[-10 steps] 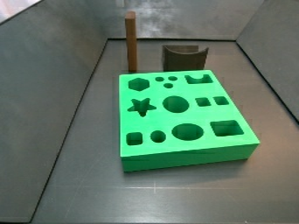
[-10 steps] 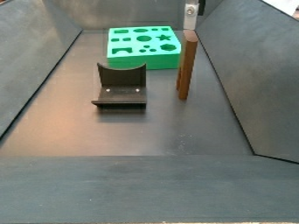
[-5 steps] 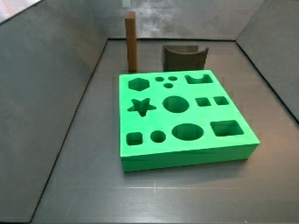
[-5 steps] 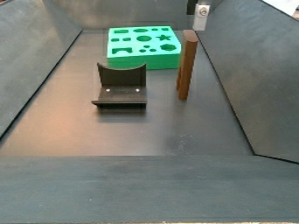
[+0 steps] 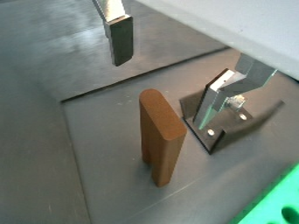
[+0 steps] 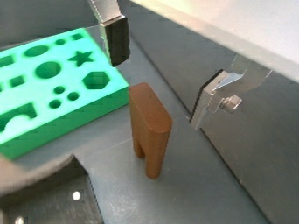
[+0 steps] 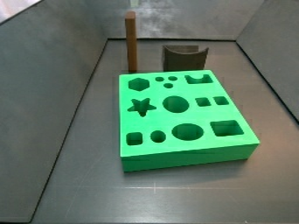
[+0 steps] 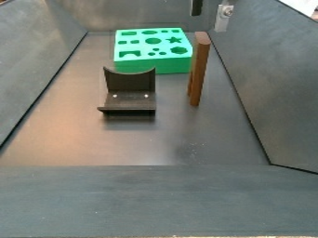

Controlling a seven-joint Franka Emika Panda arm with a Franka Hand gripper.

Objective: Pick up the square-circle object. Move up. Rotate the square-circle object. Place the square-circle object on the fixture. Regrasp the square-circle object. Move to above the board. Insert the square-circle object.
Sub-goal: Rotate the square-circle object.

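Grey floor, pincer (image 5: pixel 176 66) spread above upright square-circle object (image 5: pixel 162 138)

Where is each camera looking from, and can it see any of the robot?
Wrist view: rides on the arm, looks down at the upright brown piece; the open end effector hangs apart above it.
Wrist view: same perch, shows piece, board, finger.
Side view: past the board end, facing the piece and fixture behind; no robot seen.
Side view: opposite end, fixture nearest, board far; end effector at top edge.
All four share the piece.
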